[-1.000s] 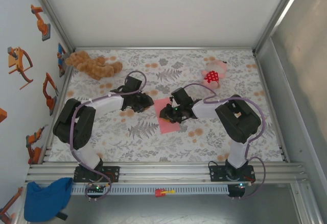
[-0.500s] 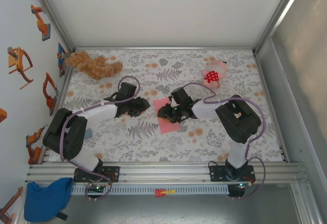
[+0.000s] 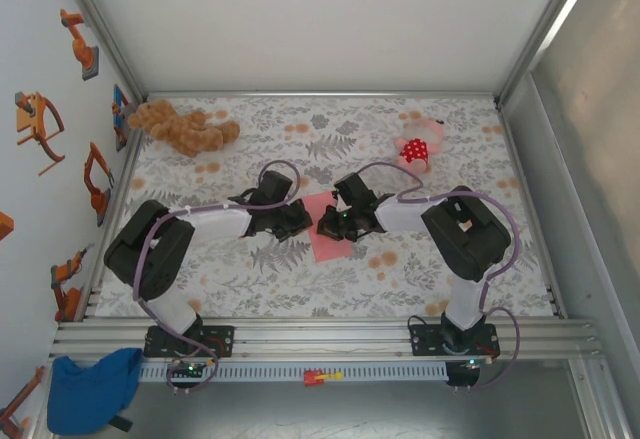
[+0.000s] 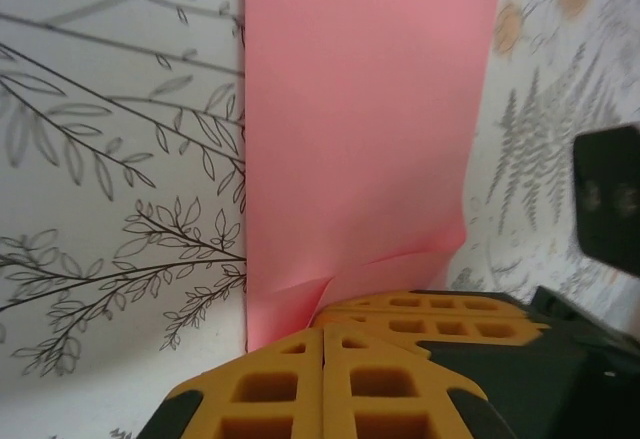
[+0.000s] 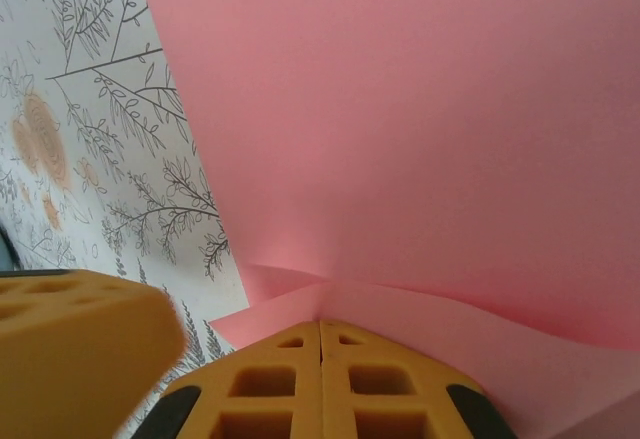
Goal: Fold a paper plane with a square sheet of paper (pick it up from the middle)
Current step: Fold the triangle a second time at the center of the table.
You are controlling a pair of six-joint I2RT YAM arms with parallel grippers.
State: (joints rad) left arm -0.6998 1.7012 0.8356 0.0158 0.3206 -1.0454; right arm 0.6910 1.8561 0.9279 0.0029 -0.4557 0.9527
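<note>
The square sheet of paper (image 3: 326, 246) lies at mid-table on the flowered tablecloth (image 3: 240, 269), between the two grippers. Change noted: the left gripper (image 3: 296, 221) has swung in from the left and now stands just beside the sheet's left edge, facing the right gripper (image 3: 331, 223), which has held its place on the sheet. Sheet: plain salmon-pink and flat, save a low ridge raised at the fingertips. Right jaws closed, pinching that ridge. Left jaws closed at the sheet's edge; whether they grip it cannot be told.
</note>
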